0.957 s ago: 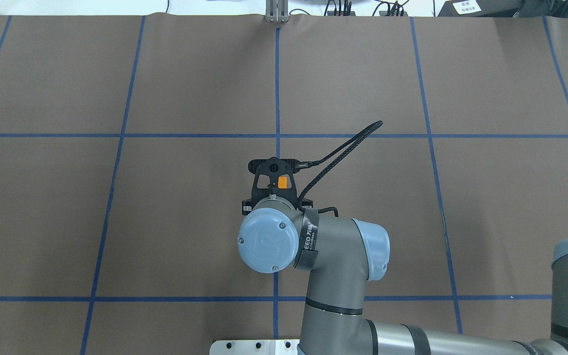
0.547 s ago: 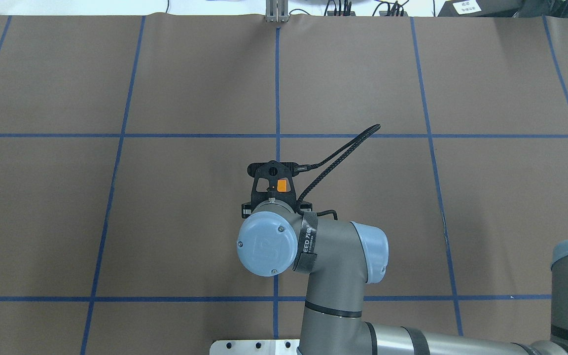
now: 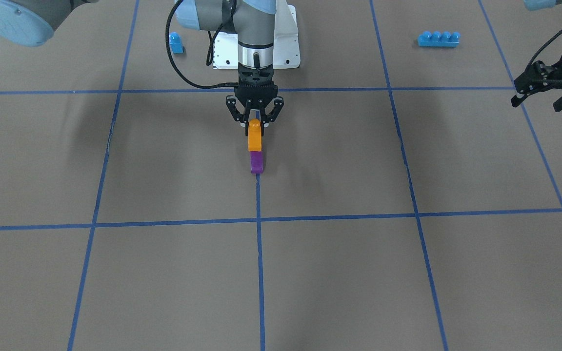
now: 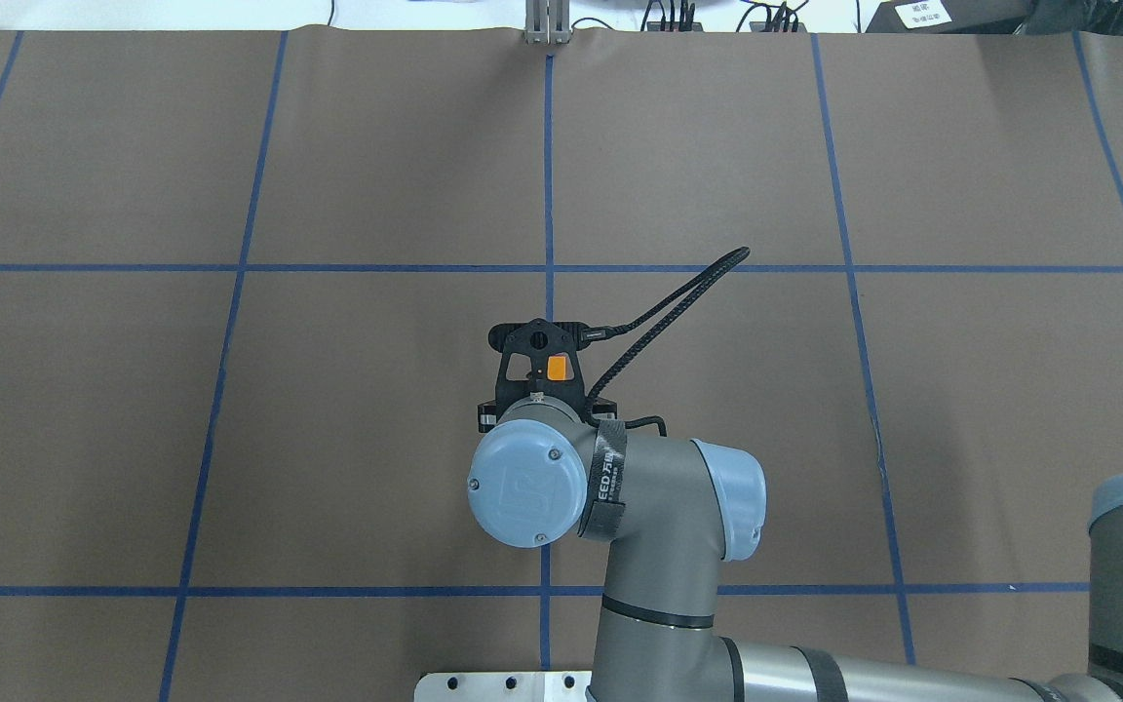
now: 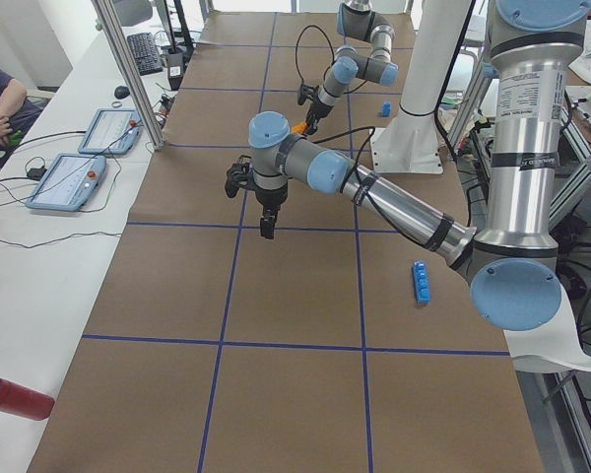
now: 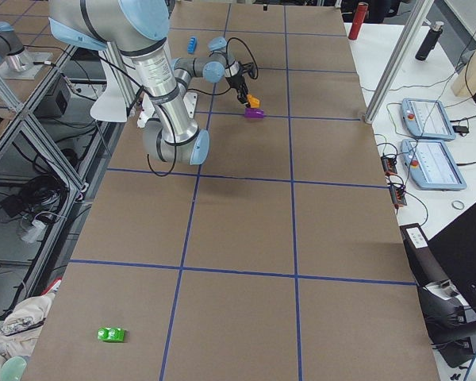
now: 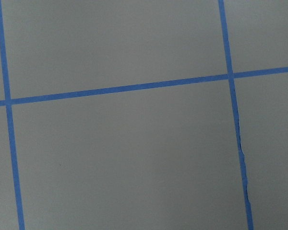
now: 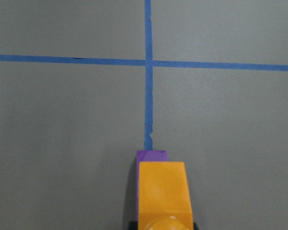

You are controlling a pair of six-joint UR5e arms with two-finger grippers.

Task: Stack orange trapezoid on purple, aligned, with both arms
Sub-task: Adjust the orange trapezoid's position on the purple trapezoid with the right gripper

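Note:
My right gripper point(image 3: 255, 119) is shut on the orange trapezoid point(image 3: 254, 137) and holds it near the table's middle, directly over the purple block point(image 3: 257, 162). The purple block lies on the blue centre line. In the right wrist view the orange trapezoid point(image 8: 163, 191) covers most of the purple block point(image 8: 151, 155), whose far edge peeks out. I cannot tell whether the two touch. From overhead only the orange trapezoid point(image 4: 557, 368) shows, through the gripper frame. My left gripper point(image 3: 537, 102) hangs open and empty above the table, far off to the side.
A small blue one-stud block point(image 3: 176, 43) and a long blue four-stud brick point(image 3: 438, 39) lie near the robot's white base plate point(image 3: 288, 48). A green object point(image 6: 111, 334) lies at the table's right end and a red cylinder point(image 5: 15, 397) at its left end.
My right arm has shifted slightly toward the robot's base with the orange trapezoid still in its grip. Nothing else has moved.

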